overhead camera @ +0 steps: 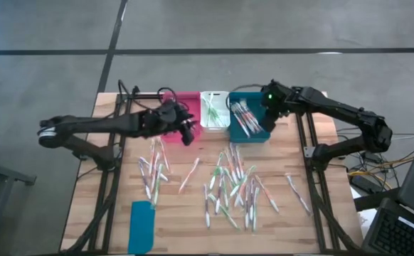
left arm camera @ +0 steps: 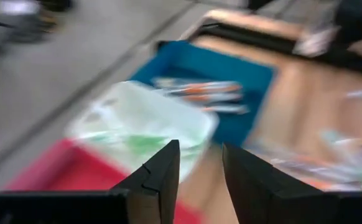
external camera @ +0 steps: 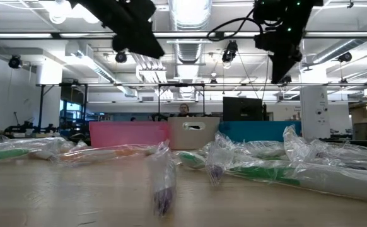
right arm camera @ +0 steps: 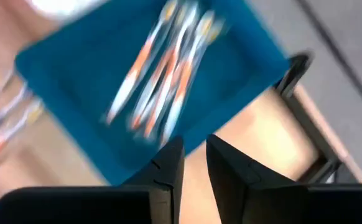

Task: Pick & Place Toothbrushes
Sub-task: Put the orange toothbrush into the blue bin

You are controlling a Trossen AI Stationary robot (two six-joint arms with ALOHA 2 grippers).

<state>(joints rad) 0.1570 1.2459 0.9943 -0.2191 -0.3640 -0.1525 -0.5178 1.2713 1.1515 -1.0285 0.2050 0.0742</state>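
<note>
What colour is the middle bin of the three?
White; the middle bin shows best in the high view, between the pink and teal ones.

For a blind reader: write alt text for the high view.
Two dark arms reach over a wooden table toward pink, white and teal bins. Toothbrushes lie scattered below, a teal lid near the front.

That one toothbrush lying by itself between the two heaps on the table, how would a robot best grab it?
Probably from straight above, pinching the lone toothbrush mid-handle, jaws set across its slanted length. It lies flat and thin on the table, with bare wood on both sides for the fingers.
</note>
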